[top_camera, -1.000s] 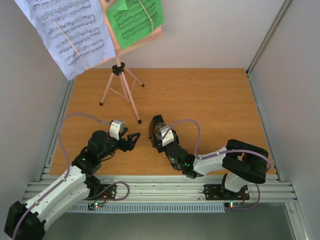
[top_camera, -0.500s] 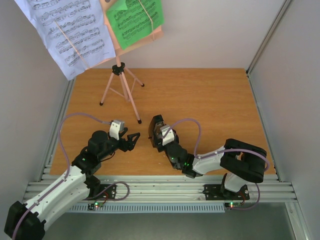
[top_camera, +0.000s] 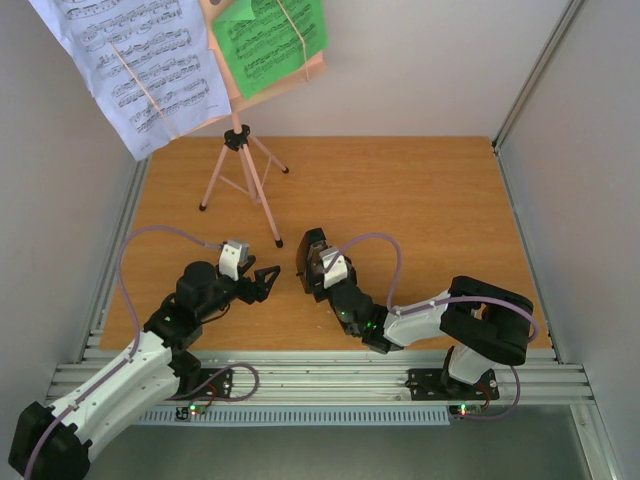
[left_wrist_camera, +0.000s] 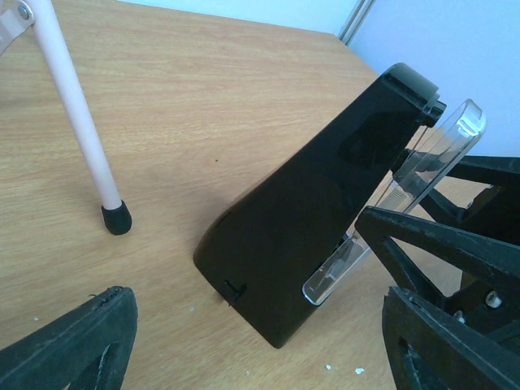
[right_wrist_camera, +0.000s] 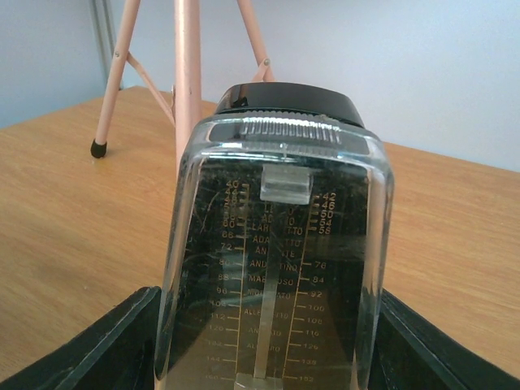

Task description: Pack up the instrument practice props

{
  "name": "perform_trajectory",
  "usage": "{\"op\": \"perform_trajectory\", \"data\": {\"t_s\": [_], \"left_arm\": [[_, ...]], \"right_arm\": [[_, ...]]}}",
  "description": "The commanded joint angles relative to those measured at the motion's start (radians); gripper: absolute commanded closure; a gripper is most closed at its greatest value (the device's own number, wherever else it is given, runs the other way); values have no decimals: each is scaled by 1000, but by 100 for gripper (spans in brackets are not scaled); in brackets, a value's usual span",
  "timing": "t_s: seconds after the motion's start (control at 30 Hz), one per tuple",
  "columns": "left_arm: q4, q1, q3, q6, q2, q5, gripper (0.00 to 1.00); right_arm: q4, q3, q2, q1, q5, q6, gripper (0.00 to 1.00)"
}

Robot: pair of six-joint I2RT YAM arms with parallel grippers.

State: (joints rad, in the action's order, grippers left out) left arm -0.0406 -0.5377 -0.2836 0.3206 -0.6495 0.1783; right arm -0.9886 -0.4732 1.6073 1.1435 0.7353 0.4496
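The black pyramid metronome [top_camera: 312, 258] with its clear cover [right_wrist_camera: 276, 268] stands on the table near the middle front. My right gripper [top_camera: 318, 268] is shut on it, one finger pressed on each side of the cover. The left gripper [top_camera: 264, 281] is open just left of the metronome [left_wrist_camera: 317, 203], with its fingers apart from it. At the back left stands the pink tripod music stand [top_camera: 240, 175]. It holds a white sheet [top_camera: 130, 60] and a green sheet [top_camera: 270, 35] of printed music under elastic bands. One stand leg [left_wrist_camera: 77, 114] ends in a black foot near the left gripper.
The wooden table [top_camera: 420, 220] is walled on the left, back and right. A metal rail [top_camera: 320, 375] runs along the near edge by the arm bases. The stand's legs [right_wrist_camera: 187, 81] rise behind and to the left of the metronome.
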Motion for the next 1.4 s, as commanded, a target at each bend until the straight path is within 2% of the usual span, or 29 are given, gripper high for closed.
{"op": "perform_trajectory", "data": {"t_s": [0.0, 0.4, 0.6, 0.7, 0.8, 0.87, 1.13, 1.37], "left_arm": [[-19, 5, 9, -15, -5, 1, 17], [-21, 5, 9, -15, -8, 3, 17], [-21, 5, 9, -15, -7, 3, 17], [-21, 6, 9, -15, -5, 3, 17], [-20, 5, 9, -15, -4, 3, 17], [-19, 5, 9, -15, -4, 2, 17], [-18, 5, 9, -17, -5, -3, 16], [-16, 6, 11, -20, -1, -9, 12]], "right_arm": [[79, -14, 29, -10, -12, -25, 44], [126, -40, 25, -10, -17, 13, 40], [149, -44, 14, -11, -19, 14, 34], [168, -48, 2, -11, -23, 17, 26], [175, -46, -12, -11, -20, 20, 7], [180, -45, -20, -11, -26, 29, 2], [219, -27, -84, -11, -83, 53, 2], [325, 36, -241, -11, -107, 35, 2]]}}
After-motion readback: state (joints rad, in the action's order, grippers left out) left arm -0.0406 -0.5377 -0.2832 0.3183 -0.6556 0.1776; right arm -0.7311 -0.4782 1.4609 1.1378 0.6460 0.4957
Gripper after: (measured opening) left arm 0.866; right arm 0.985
